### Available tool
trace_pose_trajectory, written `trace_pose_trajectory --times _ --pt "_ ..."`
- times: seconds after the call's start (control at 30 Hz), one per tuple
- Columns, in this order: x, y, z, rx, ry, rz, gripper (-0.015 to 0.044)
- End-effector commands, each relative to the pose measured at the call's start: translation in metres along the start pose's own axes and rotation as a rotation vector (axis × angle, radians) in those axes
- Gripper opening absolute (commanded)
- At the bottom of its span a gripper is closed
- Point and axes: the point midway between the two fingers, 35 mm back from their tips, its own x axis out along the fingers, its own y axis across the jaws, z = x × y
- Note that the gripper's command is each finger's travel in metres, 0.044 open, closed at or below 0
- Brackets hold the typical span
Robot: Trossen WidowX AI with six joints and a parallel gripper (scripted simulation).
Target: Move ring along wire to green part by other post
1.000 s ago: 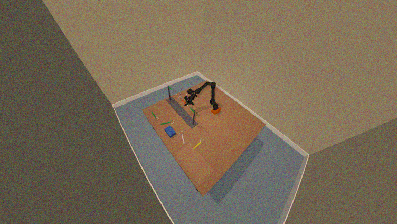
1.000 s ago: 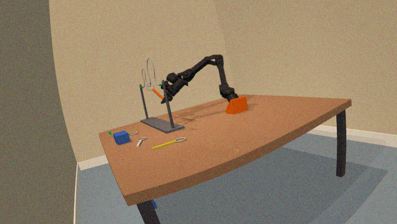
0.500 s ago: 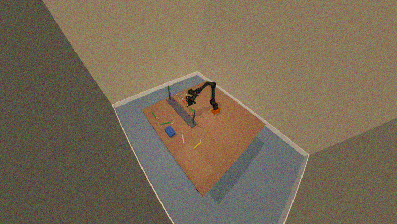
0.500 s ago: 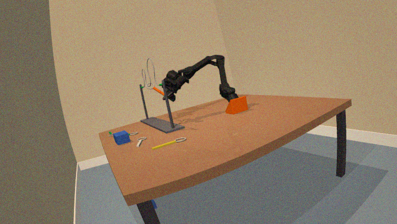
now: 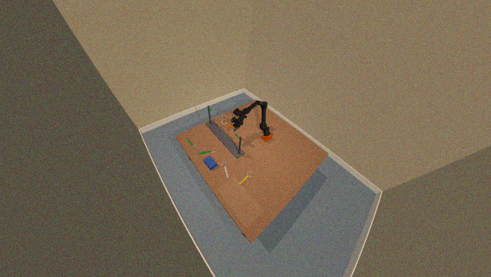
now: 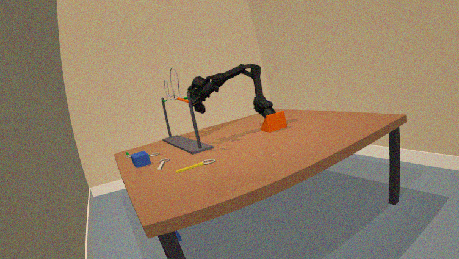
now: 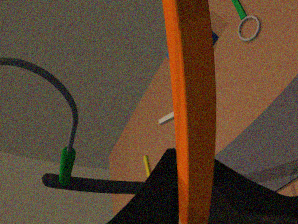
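Note:
My gripper [image 5: 234, 128] [image 6: 193, 102] [image 7: 180, 155] is shut on the orange handle [image 5: 230, 126] [image 6: 183, 99] [image 7: 192, 90]. The handle slopes gently, with its ring end higher. The ring lies nearly flat at a low bend of the thin grey wire, between the posts and away from both green parts. The wire seems to pass through it; whether they touch is too small to tell. The near post [image 5: 239, 146] [image 6: 195, 125] has a green part [image 5: 237, 136] [image 6: 185, 98] [image 7: 67, 165]; the far post [image 5: 209, 115] [image 6: 166, 118] has another green part [image 5: 209, 109] [image 6: 164, 101]. The ring is outside the wrist view.
The wire arches in tall loops above the ring. The posts stand on a grey base [image 5: 224, 136] [image 6: 184, 143]. A blue block [image 5: 209, 162] [image 6: 140, 159], a yellow-handled ring, a white-handled ring and two green-handled rings lie on the table [image 5: 275, 168] [image 6: 273, 154] beyond it.

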Motion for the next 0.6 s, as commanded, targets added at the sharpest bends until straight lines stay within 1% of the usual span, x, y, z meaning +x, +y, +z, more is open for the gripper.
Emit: trace_pose_trajectory --times 0.0,0.57 --pt "-0.006 0.016 0.006 0.073 -0.006 0.053 -0.015" --pt "-0.017 0.057 0.014 0.32 0.027 0.193 -0.015"
